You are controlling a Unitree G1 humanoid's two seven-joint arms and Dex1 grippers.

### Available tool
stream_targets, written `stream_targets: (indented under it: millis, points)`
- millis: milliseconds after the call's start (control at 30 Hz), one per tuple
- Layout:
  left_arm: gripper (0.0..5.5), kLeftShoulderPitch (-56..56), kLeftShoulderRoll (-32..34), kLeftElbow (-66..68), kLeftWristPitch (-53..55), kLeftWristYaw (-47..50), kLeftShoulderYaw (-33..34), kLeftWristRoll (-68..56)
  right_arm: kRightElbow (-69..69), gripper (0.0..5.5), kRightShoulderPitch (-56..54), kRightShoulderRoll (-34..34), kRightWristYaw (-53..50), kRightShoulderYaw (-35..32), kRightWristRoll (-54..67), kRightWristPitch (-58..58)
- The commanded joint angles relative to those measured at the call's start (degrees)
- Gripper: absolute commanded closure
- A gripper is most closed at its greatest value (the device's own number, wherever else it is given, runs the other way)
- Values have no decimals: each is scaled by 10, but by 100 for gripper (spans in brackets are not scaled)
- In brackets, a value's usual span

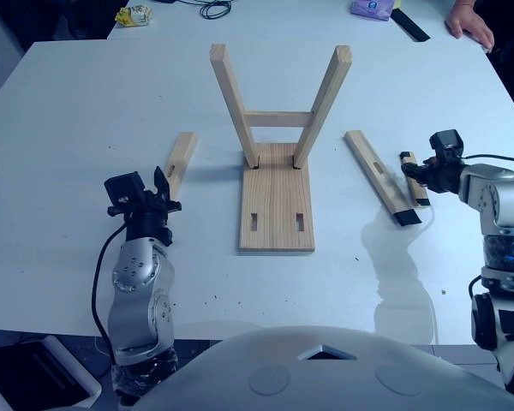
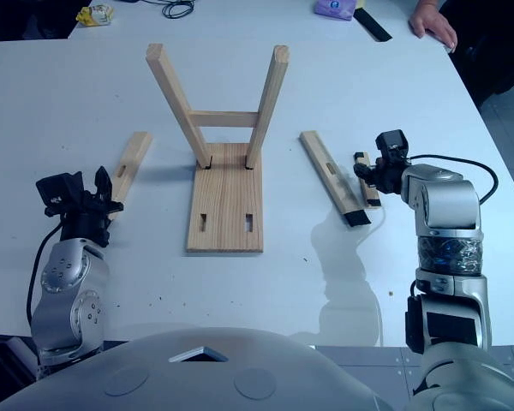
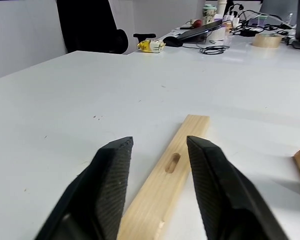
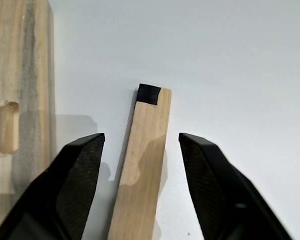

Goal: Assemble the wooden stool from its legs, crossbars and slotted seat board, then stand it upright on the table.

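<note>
**Stool half built, both arms at loose parts**

- Seat board (image 1: 277, 199) lies flat at the middle of the white table (image 1: 86, 128). Underside up, long axis running away from the robot
- Two legs stand up out of the far pair of slots: left leg (image 1: 234, 104) and right leg (image 1: 323, 104). A crossbar (image 1: 277, 119) joins them partway up
- Near pair of slots (image 1: 253, 222) open, nothing in them
- Loose leg on the left (image 1: 182, 159) lies flat on the table, beside the board but apart from it. An oval slot shows in its upper face in the left wrist view (image 3: 172, 162)
- Left jaws hover over the near end of that leg, spread wide and well above the wood. No grip
- Loose leg on the right (image 1: 379, 175) lies flat, angled, with a black tip at its near end
- Short crossbar (image 1: 415, 178) lies just beyond it on the outer side. The two are close but not touching, and the crossbar has black at its ends
- Right jaws are over the short crossbar, parted well wider than the piece. The right wrist view shows the bar (image 4: 142, 160) running up between the two fingers (image 4: 80, 175) with table visible on either side. It is not clamped
- Far edge of the table: a yellow packet (image 1: 137, 14), a coil of cable (image 1: 214, 8) and a purple pack (image 1: 373, 8), all well apart from the stool parts
</note>
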Motion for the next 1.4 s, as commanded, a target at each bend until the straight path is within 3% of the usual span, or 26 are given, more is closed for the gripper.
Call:
stream_targets:
  millis: [33,133,433,800,1133,1400]
  points:
    - [271,7,5,-17,3,-1,3,7,0,274,15,-13,3,9,-4,-11]
    - [237,4,7,-25,17,3,2,12,-1,274,19,-18,7,13,-2,-11]
    - [237,-23,4,-51,74,20,10,13,0,274,44,-14,-4,27,-7,-13]
    - [237,-74,20,-56,106,26,16,29,-30,274,85,48,-59,3,4,6]
    - [235,-107,33,-36,112,8,17,22,-4,416,122,67,-64,-10,10,-41]
    - [235,-125,34,-40,119,-8,18,4,10,416,110,84,-76,-9,4,-112]
